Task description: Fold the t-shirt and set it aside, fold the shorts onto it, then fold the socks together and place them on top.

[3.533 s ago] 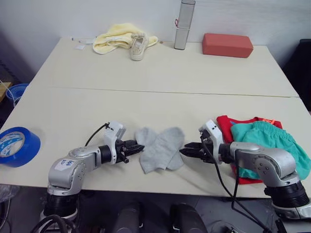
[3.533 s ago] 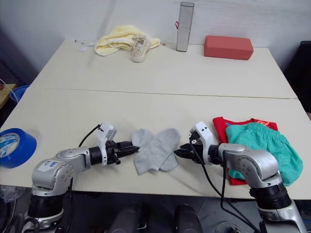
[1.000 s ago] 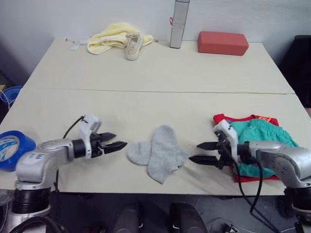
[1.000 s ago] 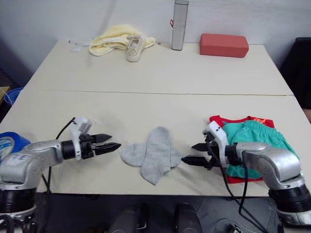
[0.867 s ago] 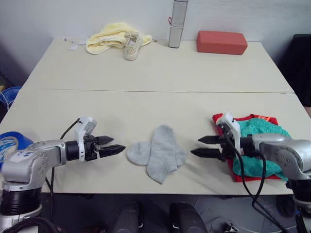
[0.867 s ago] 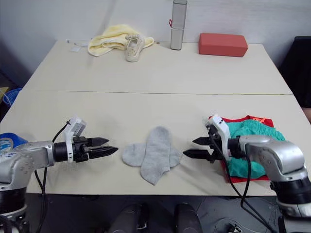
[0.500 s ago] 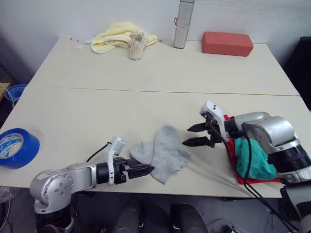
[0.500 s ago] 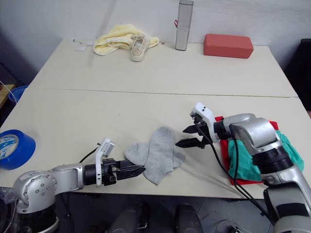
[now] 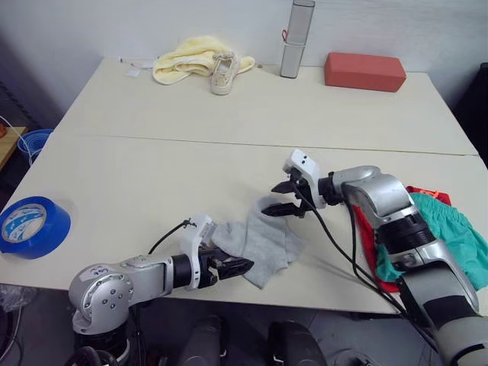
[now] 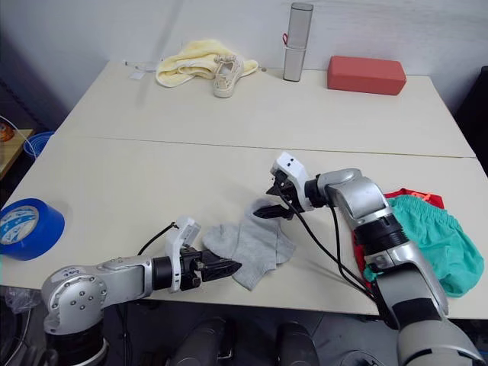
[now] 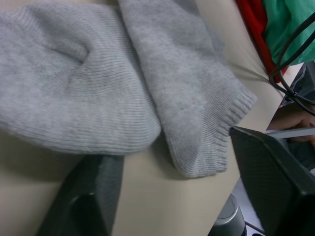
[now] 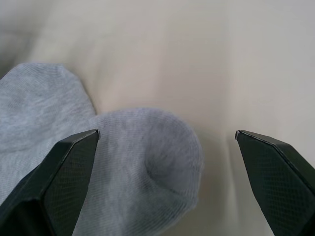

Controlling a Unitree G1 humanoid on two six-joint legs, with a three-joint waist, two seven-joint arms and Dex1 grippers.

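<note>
A: Where do things stand with the socks (image 9: 258, 238)?

B: They lie overlapped near the front edge of the desk (image 9: 152, 164), one across the other. The left claw (image 9: 235, 266) is low at their near edge with its jaws spread, the socks' edge between them but not yet gripped. The right claw (image 9: 280, 198) is at the far tip of the upper sock, also wide open and empty; the right wrist view shows that rounded tip sitting between its two fingers.

A: And the other garments?

B: The t-shirt (image 9: 367, 242) and the shorts (image 9: 451, 238) are stacked at the right edge of the desk, partly hidden by the right arm, so the socks look like the last item.

A: What might spoil it?

B: I'd say a pinch that catches one layer only: the socks are crossed, not aligned, so a lift could drag one and leave the other. The left claw is also very close to the desk edge; a push there could slide a sock off. And the right arm's cable (image 9: 335, 245) trails beside the fabric and might snag it.
</note>
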